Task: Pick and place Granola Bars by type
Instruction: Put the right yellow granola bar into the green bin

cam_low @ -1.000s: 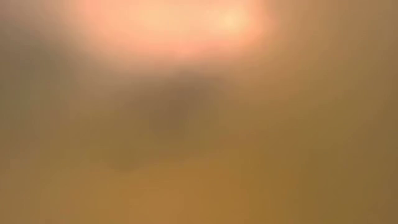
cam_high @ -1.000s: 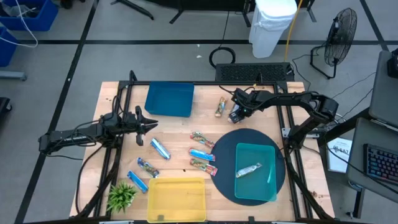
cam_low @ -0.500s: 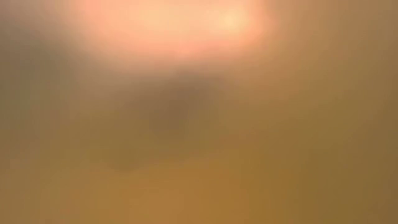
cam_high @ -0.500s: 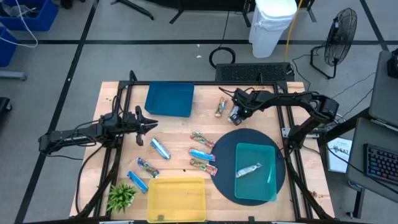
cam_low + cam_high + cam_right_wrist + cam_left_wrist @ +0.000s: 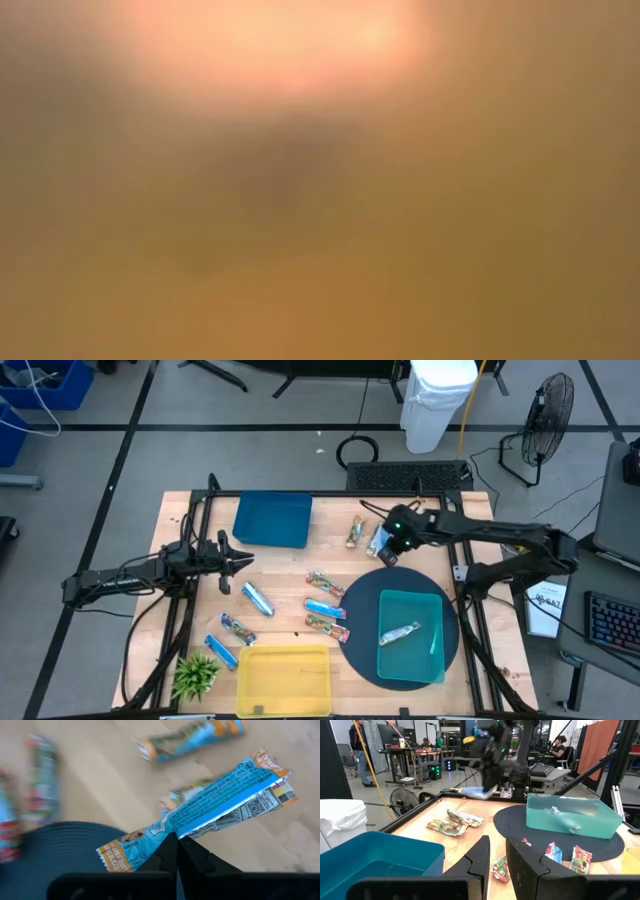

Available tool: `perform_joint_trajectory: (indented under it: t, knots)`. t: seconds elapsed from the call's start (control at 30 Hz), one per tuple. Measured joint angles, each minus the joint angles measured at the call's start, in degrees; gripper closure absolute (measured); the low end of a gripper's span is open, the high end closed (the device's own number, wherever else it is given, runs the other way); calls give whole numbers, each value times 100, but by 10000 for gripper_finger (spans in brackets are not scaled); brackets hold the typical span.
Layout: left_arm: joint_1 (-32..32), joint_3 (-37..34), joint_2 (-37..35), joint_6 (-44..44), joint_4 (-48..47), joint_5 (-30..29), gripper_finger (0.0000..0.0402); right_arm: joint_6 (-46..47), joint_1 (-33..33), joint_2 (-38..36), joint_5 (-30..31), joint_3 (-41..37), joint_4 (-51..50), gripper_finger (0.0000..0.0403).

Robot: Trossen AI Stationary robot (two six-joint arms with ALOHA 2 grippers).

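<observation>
My right claw (image 5: 385, 547) has just snapped closed on a blue bar (image 5: 210, 810) and lifted it, upper centre of the high frame; teal tray (image 5: 437, 660) next, I reckon. Left claw (image 5: 243, 557) waits part open, mid-left.

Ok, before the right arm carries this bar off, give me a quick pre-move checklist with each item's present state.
1. Right hand shut on the blue bar: ok, fingers pinch it near its middle.
2. Bar clear of the wood: ok, the left wrist view shows it hanging above the table.
3. Teal tray on the round dark mat has room: ok, one silvery-blue bar lies in it.
4. Left hand out of the way: ok, it waits at the table's left side beside the dark blue tray.
5. Grip centred on the wrapper: cannot tell.
6. Low view usable for monitoring: not ok, nothing can be made out in it.
</observation>
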Motion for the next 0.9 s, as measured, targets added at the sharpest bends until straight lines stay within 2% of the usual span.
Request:
perform_joint_trajectory:
  t: [0.2,0.4,0.5,0.63,0.9]
  knots:
    - [0,-2,2,0,0,0,332,371,838,-1047,4,0,-255,402]
    - [-2,-2,1,0,0,0,332,724,1782,-1743,8,0,-262,403]
    - [-2,-2,2,0,0,0,332,717,2306,-1901,-55,0,-352,403]
    - [-2,-1,2,0,0,0,332,807,2978,-1944,-435,0,-426,403]
    - [-1,-2,2,0,0,0,332,1346,3915,-1942,-421,-2,-348,403]
